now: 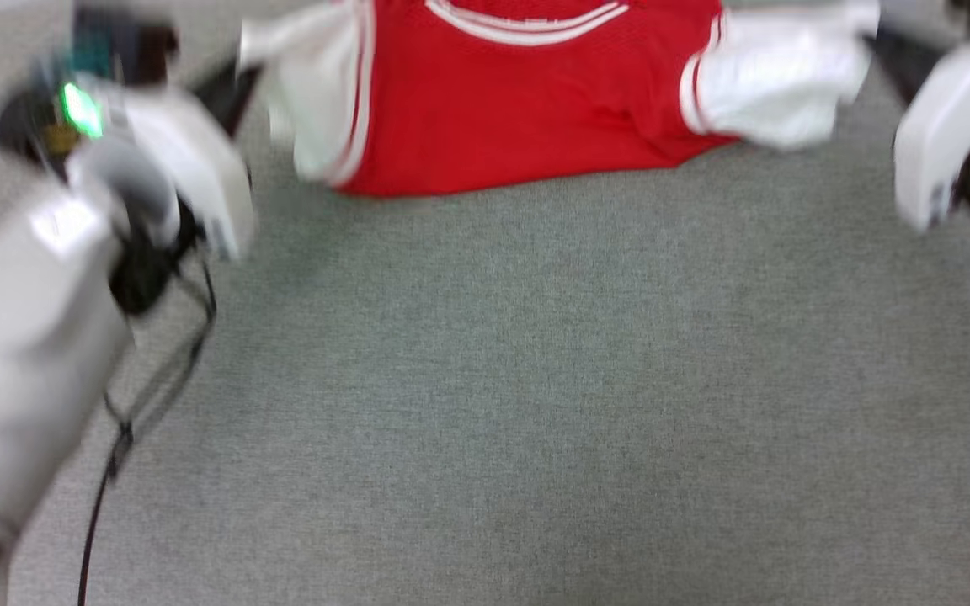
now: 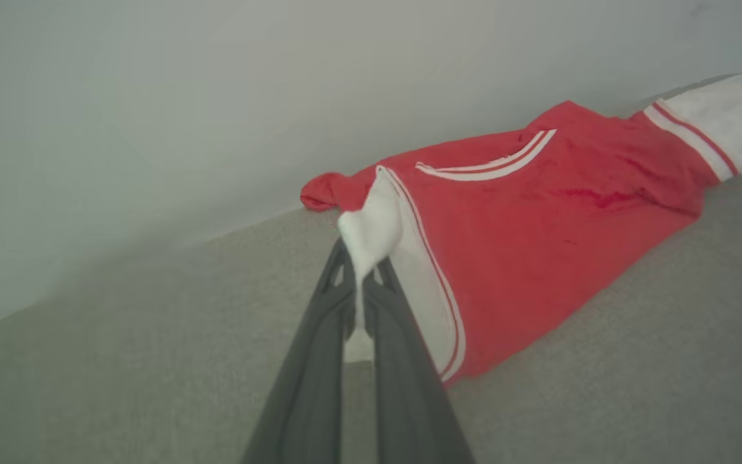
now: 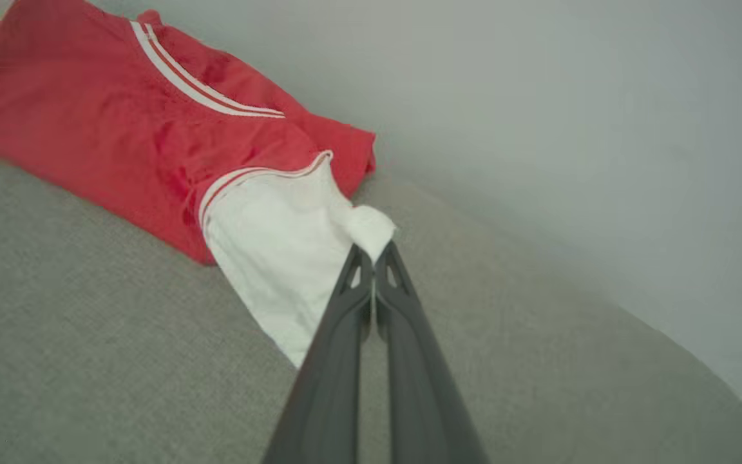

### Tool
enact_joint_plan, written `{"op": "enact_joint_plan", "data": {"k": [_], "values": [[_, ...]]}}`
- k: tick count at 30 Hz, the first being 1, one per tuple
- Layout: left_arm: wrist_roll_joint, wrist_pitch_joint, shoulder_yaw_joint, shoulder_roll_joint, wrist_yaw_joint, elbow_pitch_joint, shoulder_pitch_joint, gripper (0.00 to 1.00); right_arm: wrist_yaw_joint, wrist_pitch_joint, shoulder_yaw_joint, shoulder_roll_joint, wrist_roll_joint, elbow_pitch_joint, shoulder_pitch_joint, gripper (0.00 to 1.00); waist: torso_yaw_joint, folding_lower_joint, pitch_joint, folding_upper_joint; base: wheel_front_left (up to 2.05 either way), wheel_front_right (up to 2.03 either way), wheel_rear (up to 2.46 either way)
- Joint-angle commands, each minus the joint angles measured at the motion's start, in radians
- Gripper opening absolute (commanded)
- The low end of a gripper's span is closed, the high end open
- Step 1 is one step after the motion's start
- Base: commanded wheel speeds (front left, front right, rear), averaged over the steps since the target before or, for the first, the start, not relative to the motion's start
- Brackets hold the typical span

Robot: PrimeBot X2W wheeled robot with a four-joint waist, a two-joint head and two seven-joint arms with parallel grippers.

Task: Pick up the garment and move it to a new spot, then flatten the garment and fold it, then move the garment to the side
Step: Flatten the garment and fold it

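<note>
Garment: thin red T-shirt with white short sleeves and striped trim (image 1: pixel 527 109), top centre of the head view. It is strung between the two arms, with the red body lying on the grey fabric-covered surface (image 1: pixel 535 379), close to the pale wall (image 2: pixel 152 96).
Left pincer: left pincer (image 2: pixel 359 274) is squeezed tight on the tip of one white sleeve (image 2: pixel 371 225), and cloth bunches out past the tips.
Right pincer: right pincer (image 3: pixel 374 258) is pressed closed on the corner of the other white sleeve (image 3: pixel 281 258).
Step, my read: laying out and flattening, with the sleeves pulled apart.
Do it well: hold both arms level with equal pull. Stretch only until the chest creases go. Both bites are small on thin cloth, so a hard tug could slip one out. Lower both sides together so the hem lands straight.
Head view gives you: both sleeves at once, the hem line, the symmetry, and the surface in front to lay into. It is blurred, so the pincer tips can't be read there.
Wrist views give you: the actual bite, and a red fold tucked behind the shoulder on the wall side (image 2: pixel 323 190), which can't be made out from above.
Watch: the black cable (image 1: pixel 114 446), lower left of the head view. Keep it off the cloth.
</note>
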Motion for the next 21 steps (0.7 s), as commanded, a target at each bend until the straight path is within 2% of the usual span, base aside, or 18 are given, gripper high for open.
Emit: {"op": "enact_joint_plan", "data": {"k": [1,6,13,21], "values": [[-0.008,-0.018,-0.011,0.01,0.013,-0.018,0.072,0.0,-0.001,-0.023,0.013,-0.021,0.021,-0.009,0.06,0.0,0.002,0.0,-0.036,0.0,0.0,0.0,0.0],[-0.053,-0.068,-0.021,0.058,0.069,-0.112,0.316,0.0,-0.001,-0.082,0.04,-0.083,0.088,-0.042,0.247,0.0,0.006,0.0,-0.115,0.0,0.0,0.0,0.0],[-0.126,-0.076,-0.04,0.136,0.15,-0.249,0.601,0.0,-0.001,-0.129,0.046,-0.174,0.138,-0.096,0.492,0.0,0.007,0.0,-0.224,0.0,0.0,0.0,0.0],[-0.193,-0.077,-0.049,0.215,0.231,-0.357,0.819,0.0,-0.001,-0.151,-0.038,-0.24,0.185,-0.154,0.769,0.0,0.001,0.0,-0.315,0.0,0.0,0.0,0.0]]}}
